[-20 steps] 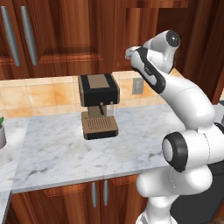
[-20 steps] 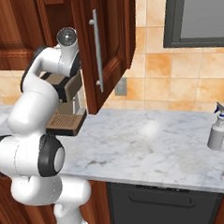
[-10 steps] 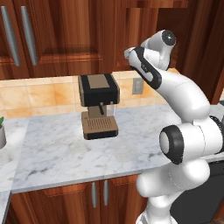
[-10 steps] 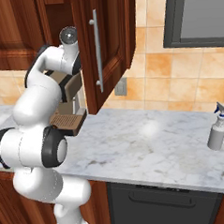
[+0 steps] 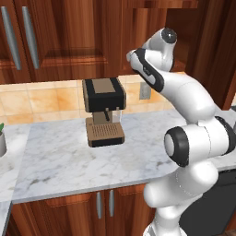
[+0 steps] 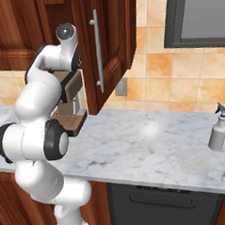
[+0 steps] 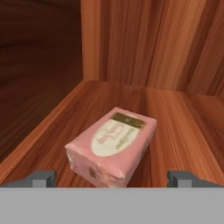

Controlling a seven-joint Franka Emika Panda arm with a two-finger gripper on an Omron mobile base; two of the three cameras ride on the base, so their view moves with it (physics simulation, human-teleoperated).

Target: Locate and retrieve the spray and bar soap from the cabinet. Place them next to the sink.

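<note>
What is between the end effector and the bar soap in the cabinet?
Nothing visible. The bar soap lies alone on the cabinet shelf, straight ahead of the open end effector, with bare wood between them.

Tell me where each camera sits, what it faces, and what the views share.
Left base view: behind the arm's left, facing the coffee machine on the counter; arm at right.
Right base view: behind its right, facing the cabinet door and the spray; arm at left.
Hand view: on the hand, inside the cabinet, facing the bar soap; open gripper tips below.
Both base views share the coffee machine and counter.
</note>
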